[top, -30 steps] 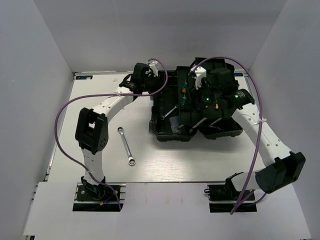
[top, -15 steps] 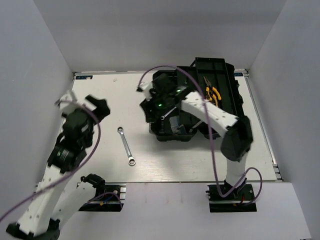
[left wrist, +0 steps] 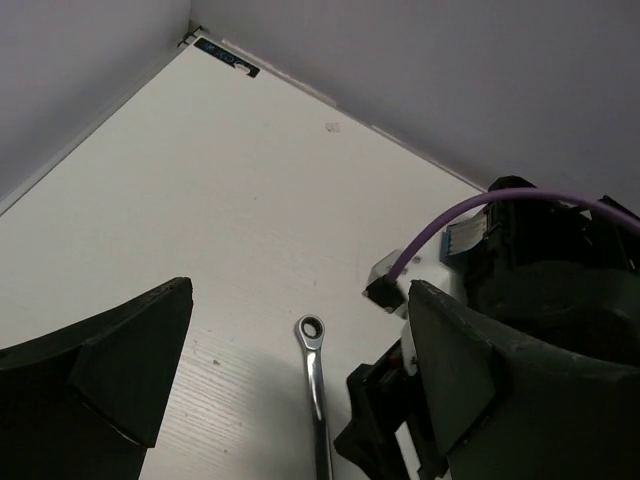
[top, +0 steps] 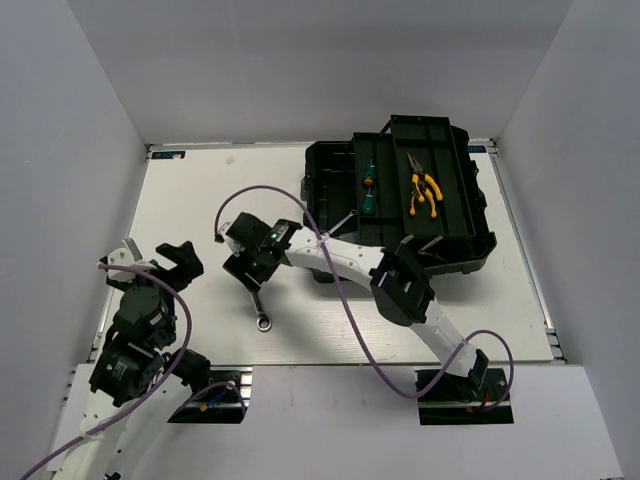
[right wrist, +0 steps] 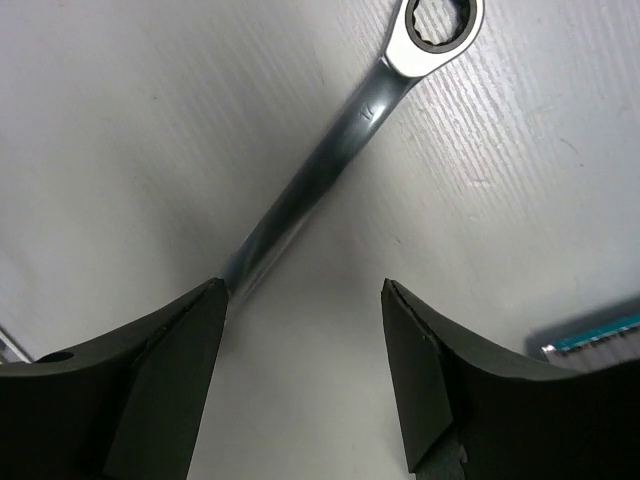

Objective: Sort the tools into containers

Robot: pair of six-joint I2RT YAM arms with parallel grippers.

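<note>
Over the wrench point(right wrist: 330, 152), right hand point(right wrist: 303, 300) wide-spread

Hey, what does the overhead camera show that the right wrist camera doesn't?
Only the top external view shows the black toolbox holding yellow pliers and green screwdrivers, plus the left arm. Only the right wrist view shows the right gripper open, its fingers on either side of the wrench shaft. Both show that silver wrench lying on the white table.
</note>
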